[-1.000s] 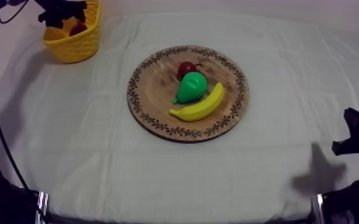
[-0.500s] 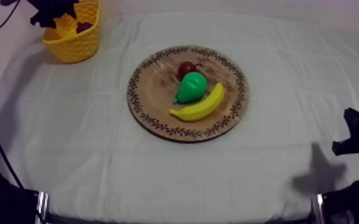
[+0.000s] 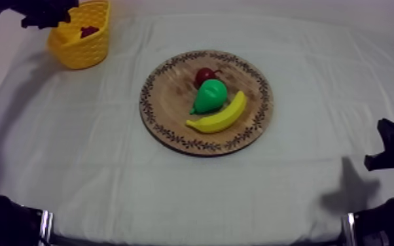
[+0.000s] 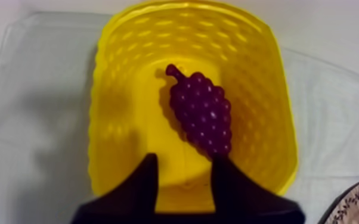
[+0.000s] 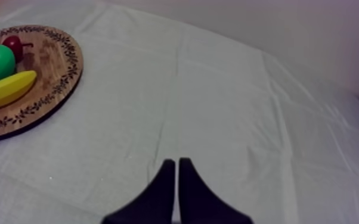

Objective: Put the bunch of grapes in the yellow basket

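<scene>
The purple bunch of grapes [image 4: 203, 113] lies on the floor of the yellow basket [image 4: 116, 119], with nothing holding it. My left gripper [image 4: 185, 179] hangs above the basket's near wall, open, with nothing between its fingers. From above, the basket [image 3: 75, 49] stands at the table's far left, the grapes [image 3: 89, 30] show dark inside it, and the left gripper [image 3: 46, 13] hovers over its left rim. My right gripper [image 5: 177, 173] is shut on nothing, low over bare cloth at the right side [image 3: 393, 154].
The round wooden board [image 3: 173, 124] sits mid-table and holds a green pear [image 3: 210, 96], a banana [image 3: 219, 116] and a small red fruit [image 3: 204, 74]. In the right wrist view the board [image 5: 50, 83] lies well off from the gripper. Wide cloth surrounds the board.
My left gripper has drawn back leftward over the basket, uncovering the grapes inside. The right arm and the fruit on the board have stayed put.
</scene>
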